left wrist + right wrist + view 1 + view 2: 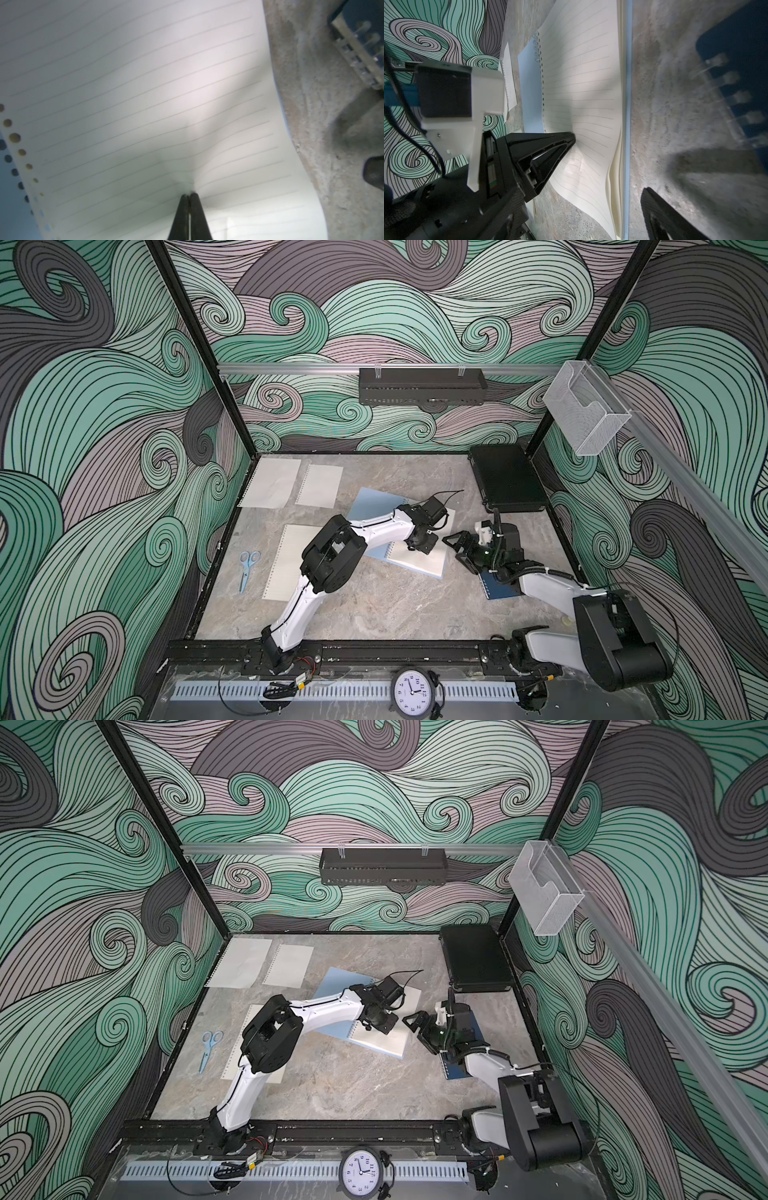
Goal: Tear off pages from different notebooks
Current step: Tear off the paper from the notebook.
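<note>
1. The left arm reaches from the front rail across the desk, elbow raised and wrist bent down over the open light blue notebook.
2. The left hand is clamped tight on the notebook's top page, its two black fingertips pressed together on a pinch of paper near the middle of the sheet.
3. The right arm comes in low from the front right corner. The right hand hovers just beside the notebook's outer edge with its jaws spread wide and nothing between them.
4. The top page is cream and faintly lined. It puckers up to the pinch, with its lines bending toward the fingertips and its free edge curling off the stack beneath.
5. In the right wrist view, most of the page's punched holes show no wire through them. The coil shows only at the far end.
6. The light blue notebook lies mid-desk, with its cover folded back flat.
7. The smaller navy notebook lies closed beneath the right arm.
8. Two loose pages lie side by side in the far left corner.
</note>
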